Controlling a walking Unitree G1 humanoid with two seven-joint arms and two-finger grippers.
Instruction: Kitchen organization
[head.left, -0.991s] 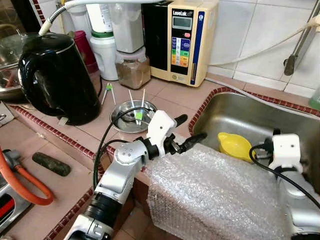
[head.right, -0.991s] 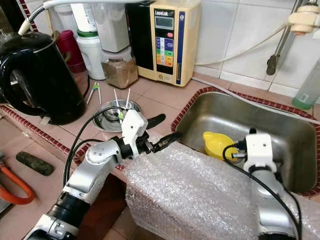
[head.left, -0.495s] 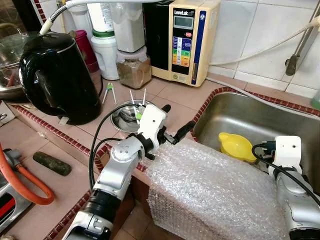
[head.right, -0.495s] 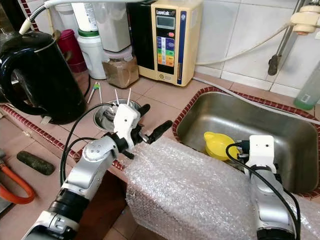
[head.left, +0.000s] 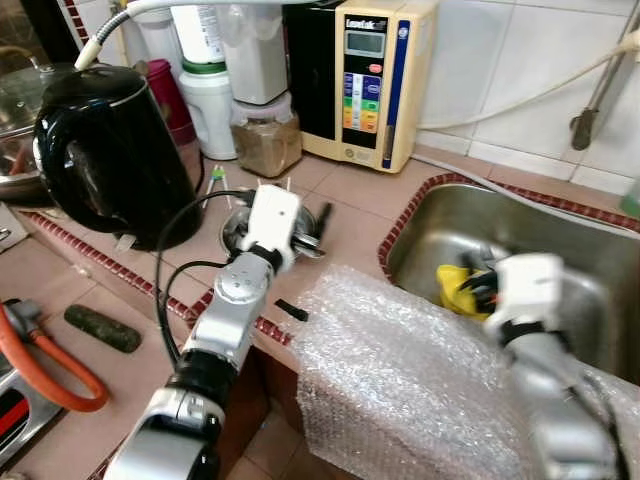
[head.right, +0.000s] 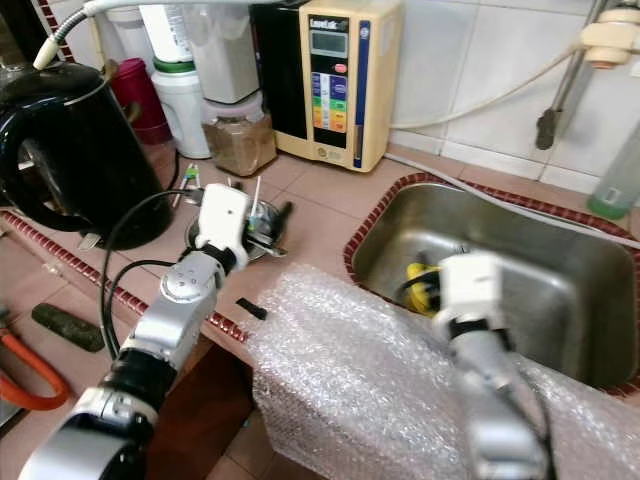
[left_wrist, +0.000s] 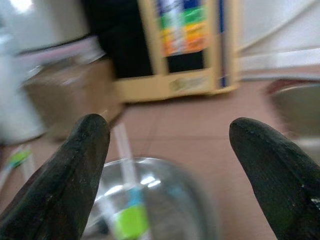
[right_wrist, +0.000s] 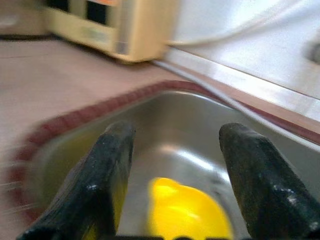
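My left gripper hangs open just above a small steel bowl on the tiled counter, with nothing between its fingers. The bowl holds white sticks with a green piece. In the steel sink lies a yellow plastic piece. My right gripper is open right over it, its fingers straddling it without closing. In the eye views the right wrist hides most of the yellow piece. A sheet of bubble wrap drapes over the counter's front edge between the two arms.
A black kettle stands left of the bowl. Behind it are jars and a cream water unit against the tiled wall. A short black piece lies on the counter edge. An orange hose curls at the left.
My left gripper swung left from the bubble wrap to above the steel bowl. My right gripper moved left and forward over the yellow piece. A short black piece now lies on the counter edge.
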